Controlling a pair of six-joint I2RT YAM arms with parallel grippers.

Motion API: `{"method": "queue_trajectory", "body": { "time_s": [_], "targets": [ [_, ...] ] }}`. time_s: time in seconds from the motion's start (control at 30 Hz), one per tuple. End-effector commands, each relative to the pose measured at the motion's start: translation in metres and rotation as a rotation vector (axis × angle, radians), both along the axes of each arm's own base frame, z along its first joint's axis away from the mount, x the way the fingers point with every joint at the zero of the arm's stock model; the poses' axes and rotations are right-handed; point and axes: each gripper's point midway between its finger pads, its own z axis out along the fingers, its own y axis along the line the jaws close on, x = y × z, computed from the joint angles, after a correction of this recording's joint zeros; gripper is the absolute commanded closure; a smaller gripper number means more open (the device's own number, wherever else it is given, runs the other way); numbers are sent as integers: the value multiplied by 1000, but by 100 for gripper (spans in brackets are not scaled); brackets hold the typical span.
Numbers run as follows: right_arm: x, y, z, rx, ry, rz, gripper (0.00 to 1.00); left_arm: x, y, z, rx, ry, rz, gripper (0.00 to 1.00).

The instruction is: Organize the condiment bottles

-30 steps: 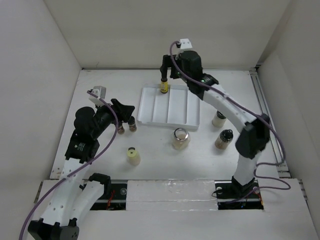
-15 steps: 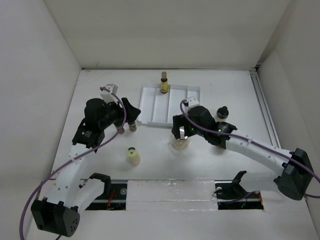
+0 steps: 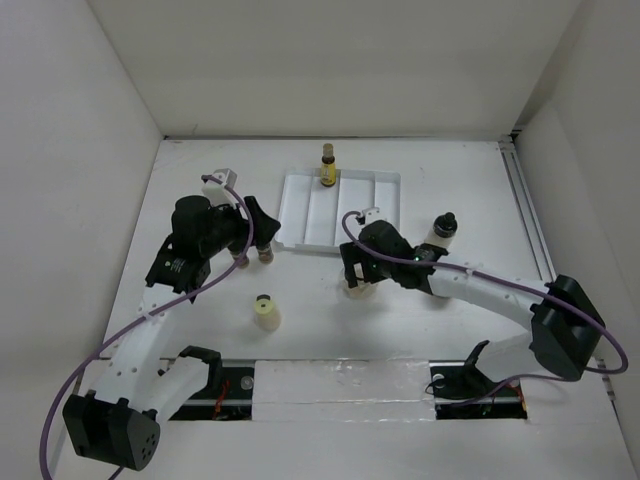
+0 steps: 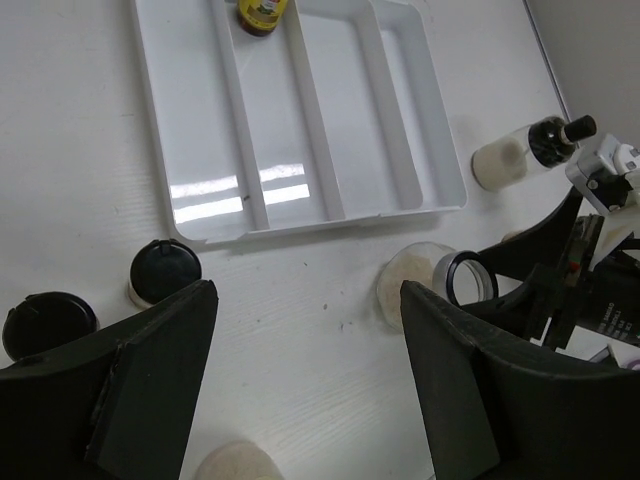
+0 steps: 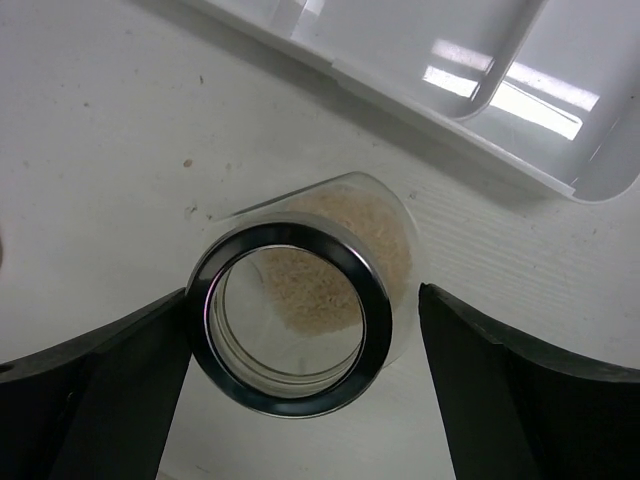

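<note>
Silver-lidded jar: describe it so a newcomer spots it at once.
Find the white ridged tray mid-table; just off its near edge stands a jar, flanked by the right claw. Clear glass, a silver-ringed lid and tan granules set it apart from the slim black-capped bottles nearby.

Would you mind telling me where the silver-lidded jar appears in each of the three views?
Top external: silver-lidded jar at centre, just nearer than the white tray.
Left wrist: jar lower right, below the tray.
Right wrist: jar at centre, lid facing the camera; tray along the top.
Shared landmark: the white tray.
</note>
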Motion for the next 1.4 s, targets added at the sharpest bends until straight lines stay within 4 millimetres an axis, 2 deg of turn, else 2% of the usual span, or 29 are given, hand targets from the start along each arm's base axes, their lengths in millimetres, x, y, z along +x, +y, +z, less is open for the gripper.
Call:
{"method": "queue_trajectory", "body": {
  "time_s": [0.0,0.03,0.1,0.17,0.23,0.33,0.43,0.47,0.5,0.53,0.6,0.7,0.73,0.8,0.83,0.9,0.93,0.97,1.03,1.07,1.13,1.17,1.2,1.23,1.27,1.33,1.37],
  "targets": [
    [19,15,29,37,-91,-33,5,2,-4,29,-21,-88,-24,30],
    [18,15,26,17,-96,-24,12,2,-4,29,-21,-88,-24,30],
    [17,16,28,0,-111,-14,15,2,-4,29,-21,-88,-24,30],
    [14,26,32,-8,-146,46,15,1,-5,29,-24,-87,-33,30],
    [7,31,30,-17,-149,91,24,0,-5,32,-26,-96,-33,30],
    [-1,38,33,-7,-153,128,26,0,-5,32,-26,-96,-33,30],
    [-8,40,44,13,-168,146,34,0,-5,32,-26,-96,-33,30],
    [-9,40,49,32,-171,136,34,0,-5,32,-26,-96,-33,30],
    [-9,42,66,77,-195,125,34,1,-5,34,-28,-105,-33,30],
    [-9,41,73,92,-206,124,34,1,-5,34,-35,-101,-30,30],
    [-3,42,110,165,-284,96,33,1,-5,34,-35,-101,-30,30],
    [19,43,152,253,-369,55,33,1,-5,34,-35,-101,-30,30],
    [27,43,154,253,-368,45,33,1,-5,34,-35,-101,-30,30],
    [52,41,175,281,-420,13,33,-1,-5,33,-35,-101,-30,30],
    [67,42,167,260,-418,-3,33,-1,-5,33,-35,-101,-30,30],
    [102,31,171,255,-443,-44,33,-1,-5,33,-35,-101,-30,30],
    [117,31,183,272,-468,-52,33,-1,-5,33,-35,-101,-30,30],
    [135,33,168,239,-461,-39,32,-2,-4,35,-37,-110,-30,30],
    [166,32,185,259,-517,-24,30,-3,-4,35,-37,-110,-30,30],
    [181,33,169,211,-505,-17,30,-3,-4,35,-37,-110,-30,30],
    [204,28,165,195,-516,-11,30,-3,-4,40,-41,-128,-30,30],
    [213,27,174,188,-531,-15,30,-3,-4,40,-41,-128,-30,30],
    [222,26,163,161,-522,0,29,-3,-4,40,-41,-128,-30,30],
    [229,20,160,168,-521,15,29,-3,-4,40,-41,-128,-30,30],
    [234,20,166,177,-532,32,29,-3,-4,40,-41,-128,-30,30],
    [243,11,158,171,-526,72,29,-3,-4,40,-41,-128,-30,30],
    [245,9,160,186,-530,85,28,-4,-5,40,-44,-127,-39,30]
  ]
}}
